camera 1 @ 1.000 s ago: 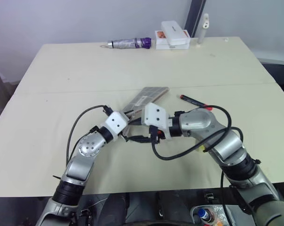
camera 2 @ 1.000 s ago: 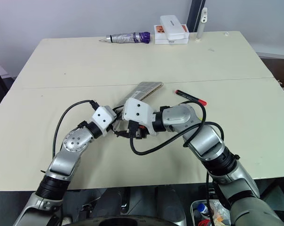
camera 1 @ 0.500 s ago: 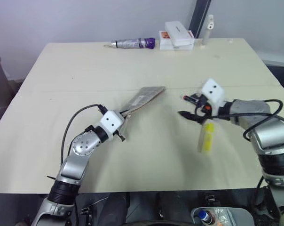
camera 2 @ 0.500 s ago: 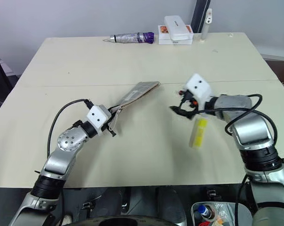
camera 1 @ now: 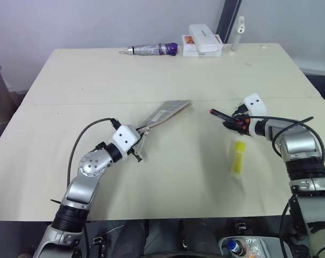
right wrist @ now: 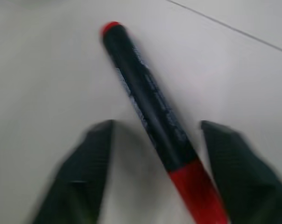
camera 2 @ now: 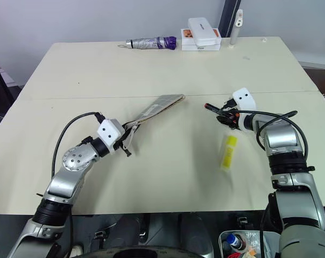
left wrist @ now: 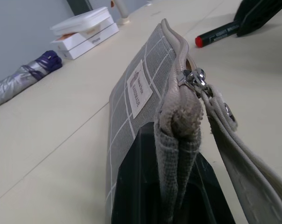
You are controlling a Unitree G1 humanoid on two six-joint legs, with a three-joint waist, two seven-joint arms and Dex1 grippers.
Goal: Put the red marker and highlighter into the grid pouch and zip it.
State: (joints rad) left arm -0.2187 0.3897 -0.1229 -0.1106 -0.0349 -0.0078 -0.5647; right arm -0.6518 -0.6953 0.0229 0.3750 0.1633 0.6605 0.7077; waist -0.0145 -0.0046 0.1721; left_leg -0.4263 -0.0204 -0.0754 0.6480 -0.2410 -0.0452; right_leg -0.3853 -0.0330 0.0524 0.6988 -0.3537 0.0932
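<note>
- Left gripper [camera 1: 140, 152]: jaws clamped on the pouch [camera 1: 168, 112] end.
- Right gripper [right wrist: 152, 161]: jaws apart, straddling the marker [right wrist: 150, 116].
- Highlighter [camera 1: 237, 157]: flat on table [camera 1: 98, 75].

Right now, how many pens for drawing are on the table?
2. The red marker lies between the right gripper's open jaws. The yellow highlighter lies nearer the robot. More could be hidden inside the grid pouch.

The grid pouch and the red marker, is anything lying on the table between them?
No. In the left eye view, only bare table separates the grid pouch from the red marker; the highlighter lies nearer the robot.
</note>
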